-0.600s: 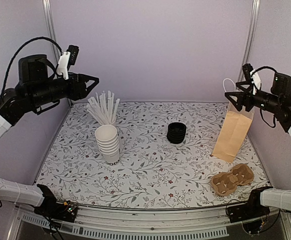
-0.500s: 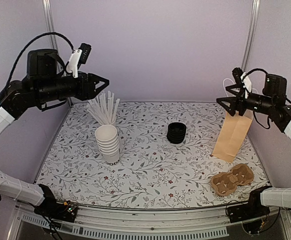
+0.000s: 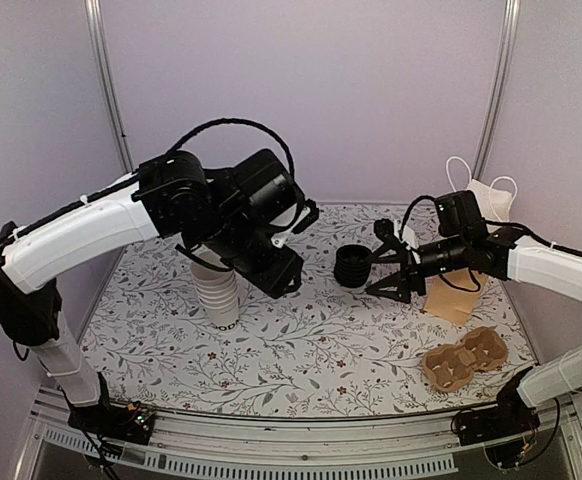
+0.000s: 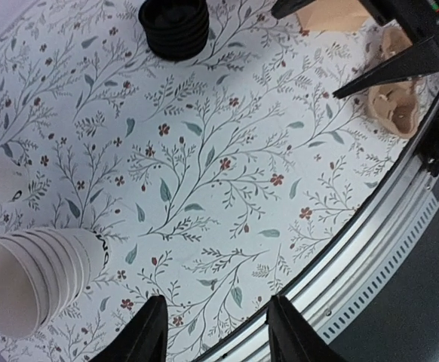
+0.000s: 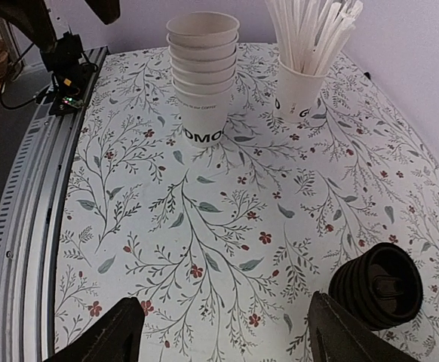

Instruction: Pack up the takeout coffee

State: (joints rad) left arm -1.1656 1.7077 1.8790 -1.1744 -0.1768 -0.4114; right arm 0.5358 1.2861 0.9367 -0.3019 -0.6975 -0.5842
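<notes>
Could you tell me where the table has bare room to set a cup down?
The widest bare patch of table lies front centre, bordered by the cup stack, the lids, the carrier and the front rail. Crowded: the right side, with bag and carrier close together, and back left around the cup stack and straws.

The left arm (image 3: 81, 230) and right arm (image 3: 556, 270) wear smooth white shells over their long links, joined by bulky black joint housings. A thin black cable (image 3: 233, 122) arcs over the left arm's wrist. The left gripper (image 4: 216, 332) and right gripper (image 5: 223, 332) are matte black with tapered fingers. Black bases (image 3: 111, 418) sit at the near edge of the table (image 3: 301, 340).
</notes>
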